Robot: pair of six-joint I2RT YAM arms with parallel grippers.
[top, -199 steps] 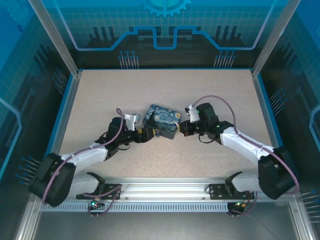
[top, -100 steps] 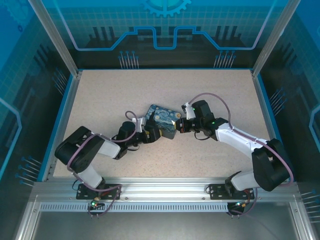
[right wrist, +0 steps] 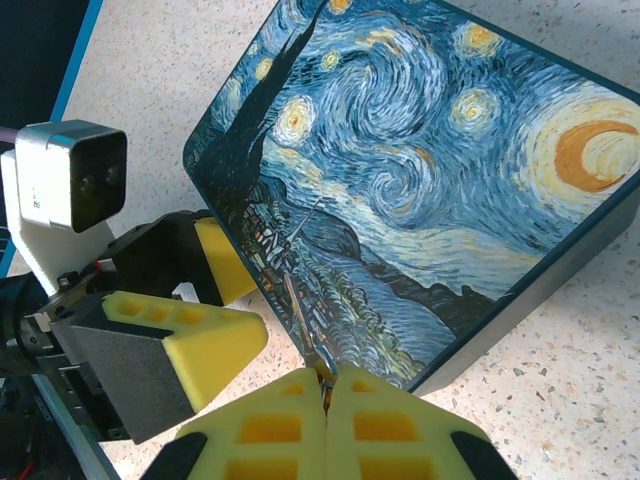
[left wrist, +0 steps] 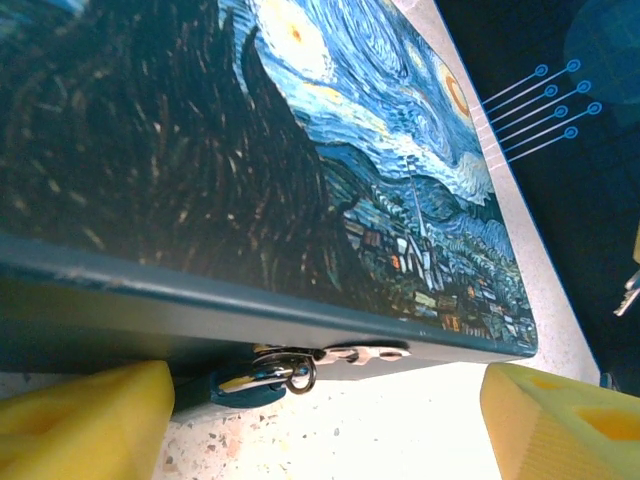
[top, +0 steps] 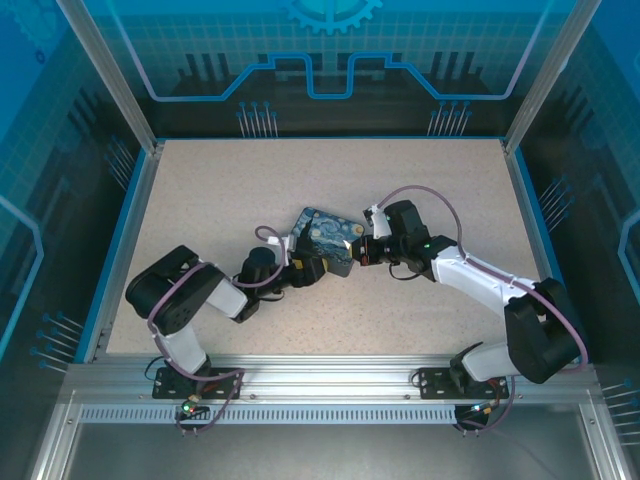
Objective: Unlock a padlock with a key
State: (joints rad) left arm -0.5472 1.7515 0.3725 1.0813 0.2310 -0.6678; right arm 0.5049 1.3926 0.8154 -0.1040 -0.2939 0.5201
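Note:
The tiny teal padlock [left wrist: 235, 388] lies on the table at the lower edge of the starry-night tin [left wrist: 300, 150], its metal shackle hooked in the tin's hasp. My left gripper [left wrist: 320, 430] is open and straddles it; the padlock sits close to the left yellow pad [left wrist: 80, 420]. My right gripper [right wrist: 328, 385] is shut on the key [right wrist: 308, 323], whose thin blade sticks out over the tin's corner [right wrist: 400, 180]. From above, the left gripper [top: 308, 268] and the right gripper [top: 358, 252] flank the tin [top: 325, 238].
The tin stands mid-table on the speckled top [top: 300, 180]. Blue-edged walls and aluminium posts ring the table. In the right wrist view the left gripper's yellow pads [right wrist: 195, 340] and its white camera [right wrist: 70, 175] sit just left of the key.
The left arm has folded up and drawn in, and its gripper has edged right along the tin's near side. The right gripper shifted slightly, then held still, shut on the key.

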